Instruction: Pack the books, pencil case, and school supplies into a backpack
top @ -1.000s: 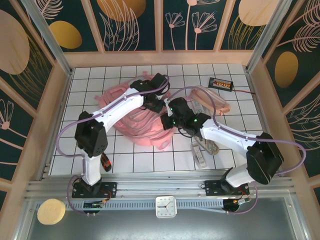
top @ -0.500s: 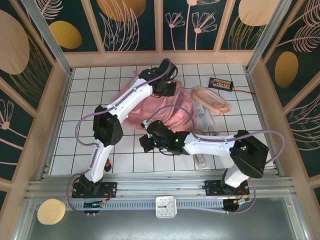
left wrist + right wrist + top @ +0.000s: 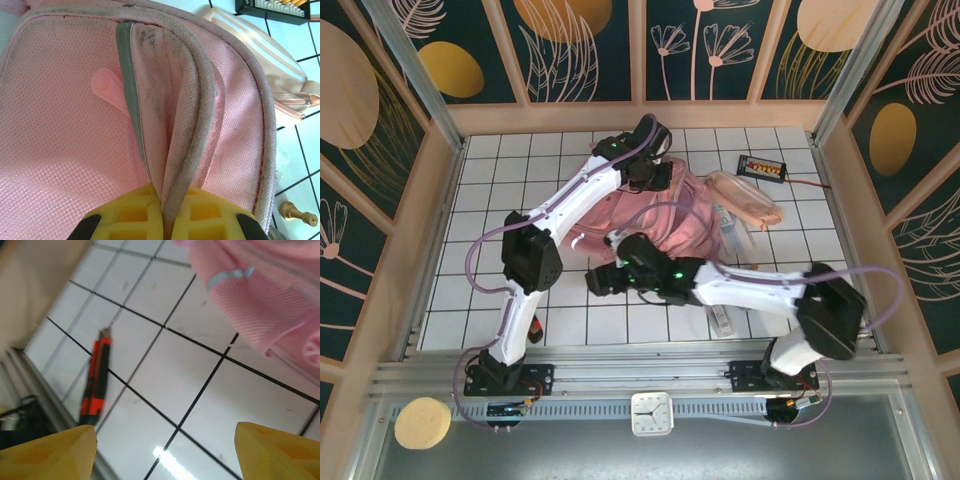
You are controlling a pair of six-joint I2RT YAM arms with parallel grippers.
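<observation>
The knife (image 3: 95,382) lies at 8 o'clock. The right gripper (image 3: 165,447) has just spread wide and empty, probably freed to fetch items. The left gripper (image 3: 167,222) stays pinched on the backpack (image 3: 668,222) rim at 12 o'clock. The pencil case (image 3: 745,197) waits at 2 o'clock. A second ago the backpack lay crumpled further left.

Bare tiles are being left free along the left side of the table (image 3: 485,215) and beneath the spread jaws of the right gripper (image 3: 165,445), beside the utility knife (image 3: 95,382). The middle is being blocked by the backpack (image 3: 60,160); the right side is being crowded by the pencil case (image 3: 745,198) and black box (image 3: 761,166).
</observation>
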